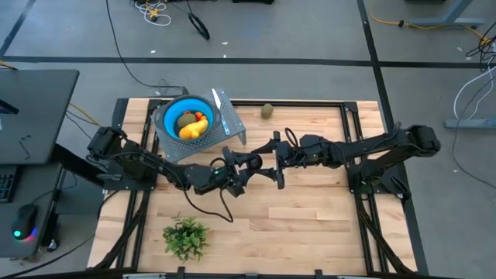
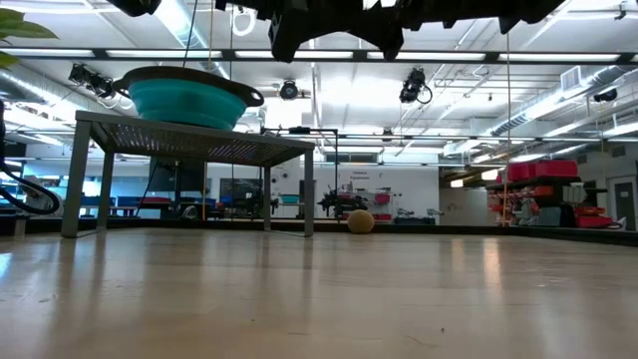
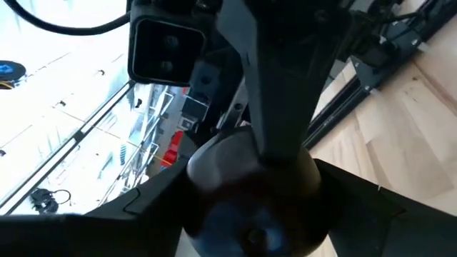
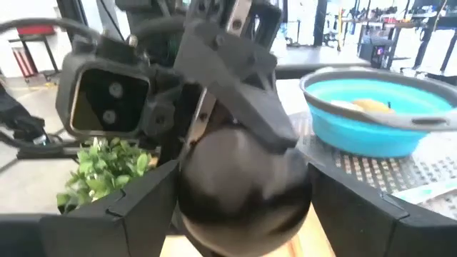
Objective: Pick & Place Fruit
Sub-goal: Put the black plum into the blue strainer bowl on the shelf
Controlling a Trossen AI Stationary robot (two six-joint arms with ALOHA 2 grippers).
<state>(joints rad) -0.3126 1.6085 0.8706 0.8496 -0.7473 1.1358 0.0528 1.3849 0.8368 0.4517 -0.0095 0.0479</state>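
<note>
— So where do the two arms meet?

— Above the middle of the wooden table [image 1: 310, 225], fingertip to fingertip. The left gripper [image 1: 249, 164] and the right gripper [image 1: 273, 161] face each other, and a dark purple-black ball [image 4: 243, 187] sits between them. Both wrist views show that glossy round ball pressed between dark fingers [image 4: 235, 93], with the fingers of both grippers closed on it.

— And the other fruit?

— Behind the left gripper, a blue bowl [image 1: 175, 111] stands on a perforated metal stand [image 1: 229, 128]. Inside it lie a larger yellow-orange piece [image 1: 194, 129], an olive-brown oval [image 1: 187, 119] and a tiny orange one [image 1: 200, 116]. Beyond the right gripper, near the table's far edge, one more olive-brown oval [image 1: 266, 111] lies alone on the wood; the low view shows it as a small tan ball.

— Anything else?

— A green leafy sprig [image 1: 185, 236] rests on the near side, well apart from the left gripper.
</note>
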